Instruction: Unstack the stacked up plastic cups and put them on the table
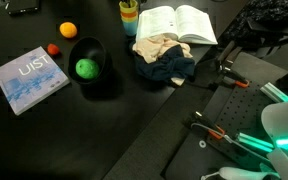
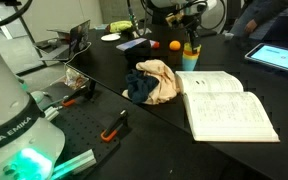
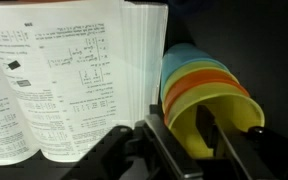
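The plastic cups stand nested in one stack on the table: yellow on top, then orange, green and blue. The stack shows next to the open book in both exterior views. My gripper is at the stack's mouth, one finger inside the yellow cup and the other outside its wall. The fingers stand apart, wider than the cup wall. In an exterior view the gripper hangs right above the stack.
An open book lies right beside the cups, with a crumpled cloth in front of it. A black bowl holds a green ball. An orange fruit and a grey-blue book lie nearby.
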You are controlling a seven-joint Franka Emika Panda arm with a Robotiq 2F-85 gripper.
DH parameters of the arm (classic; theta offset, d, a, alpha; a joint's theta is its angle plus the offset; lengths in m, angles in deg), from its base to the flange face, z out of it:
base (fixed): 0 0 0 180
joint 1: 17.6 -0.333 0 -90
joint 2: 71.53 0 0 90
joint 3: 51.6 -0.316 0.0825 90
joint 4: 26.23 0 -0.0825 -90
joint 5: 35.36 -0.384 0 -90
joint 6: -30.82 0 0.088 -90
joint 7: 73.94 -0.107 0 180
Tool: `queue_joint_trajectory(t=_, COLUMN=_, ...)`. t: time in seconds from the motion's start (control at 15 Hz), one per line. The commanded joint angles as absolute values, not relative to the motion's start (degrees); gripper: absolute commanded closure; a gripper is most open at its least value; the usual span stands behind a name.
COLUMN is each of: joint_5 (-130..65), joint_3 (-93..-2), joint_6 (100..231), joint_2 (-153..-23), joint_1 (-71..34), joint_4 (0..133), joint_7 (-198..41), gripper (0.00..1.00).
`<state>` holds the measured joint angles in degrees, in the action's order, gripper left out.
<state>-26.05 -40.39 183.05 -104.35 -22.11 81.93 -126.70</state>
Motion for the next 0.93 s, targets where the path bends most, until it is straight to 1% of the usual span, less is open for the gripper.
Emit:
queue_joint_trajectory(t=0.0, joint_5=-27.0, joint_3=-39.1, joint_6=180.6, joint_2=-102.9, joint_1=-24.1, joint_4=81.6, joint_7=-127.0, gripper=0.87)
queue_joint_trajectory(t=0.07, joint_5=-26.7, joint_3=-38.9, joint_6=179.3, joint_2=-102.6, joint_1=-24.6, joint_4=81.5, joint_7=-127.4, gripper=0.95)
queue_joint_trajectory(t=0.13, joint_5=-26.4, joint_3=-38.8, joint_6=178.1, joint_2=-102.3, joint_1=-24.9, joint_4=81.4, joint_7=-127.5, gripper=0.95)
queue_joint_trajectory(t=0.27, joint_5=-25.7, joint_3=-38.6, joint_6=175.6, joint_2=-101.1, joint_1=-25.5, joint_4=81.1, joint_7=-127.6, gripper=0.98)
queue_joint_trajectory(t=0.33, joint_5=-25.1, joint_3=-38.4, joint_6=174.2, joint_2=-100.4, joint_1=-25.9, joint_4=80.8, joint_7=-127.8, gripper=0.94)
queue_joint_trajectory(t=0.87, joint_5=-20.0, joint_3=-39.3, joint_6=166.1, joint_2=-95.7, joint_1=-26.5, joint_4=75.4, joint_7=-127.5, gripper=0.94)
